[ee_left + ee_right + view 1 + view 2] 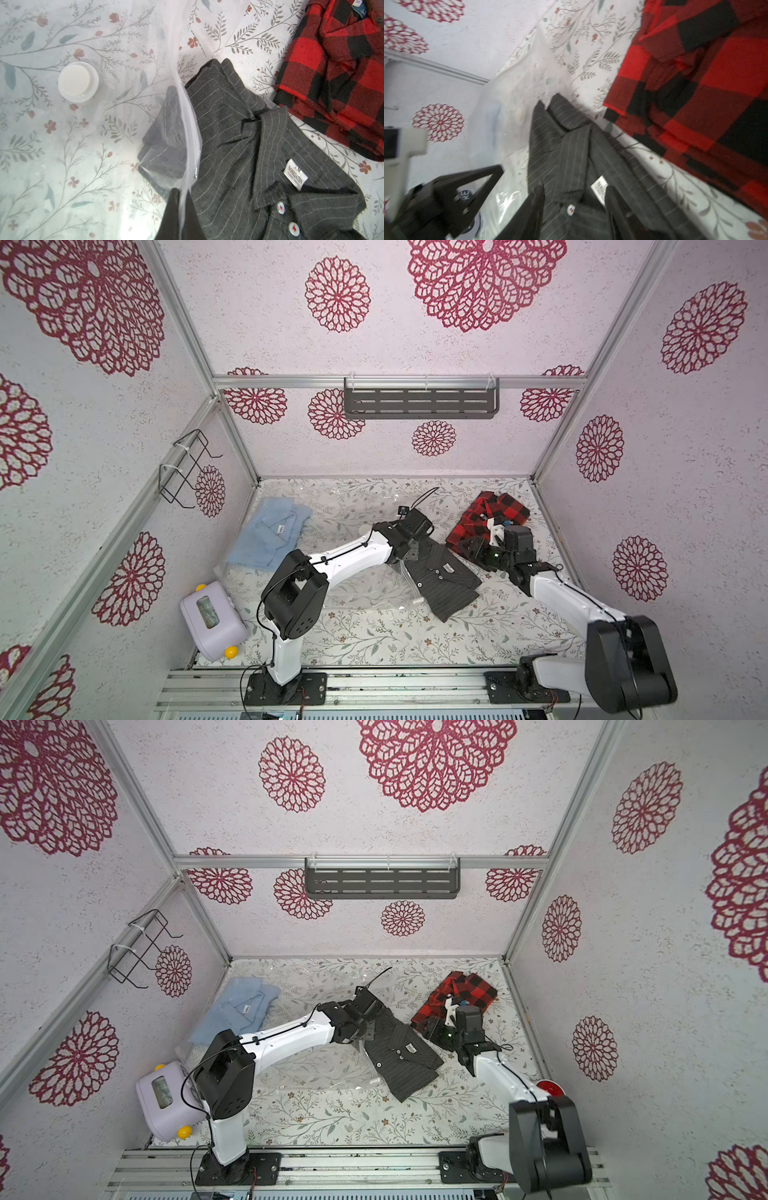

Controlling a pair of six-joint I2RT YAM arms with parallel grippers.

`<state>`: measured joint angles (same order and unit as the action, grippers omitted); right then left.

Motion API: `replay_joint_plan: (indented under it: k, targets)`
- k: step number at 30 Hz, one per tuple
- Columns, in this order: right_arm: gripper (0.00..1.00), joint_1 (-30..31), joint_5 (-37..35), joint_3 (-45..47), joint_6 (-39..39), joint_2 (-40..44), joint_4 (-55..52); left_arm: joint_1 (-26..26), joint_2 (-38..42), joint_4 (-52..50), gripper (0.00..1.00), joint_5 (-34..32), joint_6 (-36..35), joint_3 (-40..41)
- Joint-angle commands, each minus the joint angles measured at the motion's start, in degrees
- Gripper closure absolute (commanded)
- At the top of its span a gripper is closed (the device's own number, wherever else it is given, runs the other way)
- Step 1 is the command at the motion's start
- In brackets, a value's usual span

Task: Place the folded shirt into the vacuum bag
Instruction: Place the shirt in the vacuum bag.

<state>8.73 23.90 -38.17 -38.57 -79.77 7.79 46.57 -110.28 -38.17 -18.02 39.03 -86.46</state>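
At the middle of the tabletop (374, 639) lies the grey pinstriped shirt (239, 145), folded, collar up, with a white woven label inside the collar and two white buttons below it. One folded corner of it sits under the clear plastic, inside the mouth of the vacuum bag (104, 145); the collar and the rest of the shirt lie outside on the floral cloth. The bag spreads from the shirt towards the left edge of the tabletop, glossy and creased, the cloth's leaves showing through it. Its round white valve (78, 81) sits on the upper face, well apart from the shirt's corner.

My left gripper (409, 549) is closed, and the white strip of the bag's mouth rises from the shirt straight up to it, so I take it as pinching that rim. My right gripper (575, 187) hangs over the shirt's collar with its fingers (537, 199) standing apart, the label and a button between them, gripping nothing.

Near the far right corner a red-and-black plaid shirt (490, 514) lies rumpled, just beside the grey one. A light blue shirt (270, 535) lies by the left edge; I cannot tell whether it is inside the bag.
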Motion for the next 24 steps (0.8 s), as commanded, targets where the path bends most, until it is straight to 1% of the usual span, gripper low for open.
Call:
replay_joint_plan:
  k: [1,5,7,10,12,16,17,19,20,22,24]
  targets:
    - [0.49,-1.48,1.67,-4.05,1.26,-7.91,7.6,0.18,0.49,0.6,1.0,1.61,-0.08,-0.7]
    - [0.49,-3.54,3.34,-8.74,1.79,-18.89,9.32,0.22,-0.79,0.47,1.0,2.68,-0.25,-2.43]
    - [0.49,-5.41,1.45,-9.93,3.13,-21.64,6.95,0.24,-1.33,0.22,1.0,3.14,-0.32,-3.54]
    - [0.49,-8.68,-2.83,-9.44,5.4,-21.44,3.42,0.24,-1.69,0.28,1.0,3.66,-0.51,-4.61]
    - [0.48,-11.44,-5.26,-8.56,6.8,-19.84,1.33,0.27,-1.67,0.19,1.0,4.29,-0.75,-5.4]
    - [0.48,-14.85,-6.76,-8.08,8.63,-16.34,-0.8,0.27,-2.75,0.25,1.0,6.07,-1.01,-6.75]
    - [0.47,-14.82,-6.21,-8.55,9.36,-15.41,-1.19,0.27,-3.85,0.34,1.0,6.81,-1.15,-7.11]
    - [0.44,-13.54,-1.31,-9.2,10.25,-13.09,0.3,0.11,-4.22,0.3,1.0,8.5,-1.52,-7.8]
    - [0.43,-12.33,-0.04,-9.85,11.07,-12.18,0.55,-0.1,-4.24,0.47,1.0,9.28,-1.64,-7.87]
    - [0.36,-8.77,1.81,-12.29,14.01,-11.19,0.29,-0.5,-4.39,0.9,1.0,11.05,-1.85,-7.89]
    - [0.32,-6.46,4.52,-13.95,16.02,-11.99,1.39,-0.84,-4.23,0.75,1.0,11.92,-1.87,-7.89]
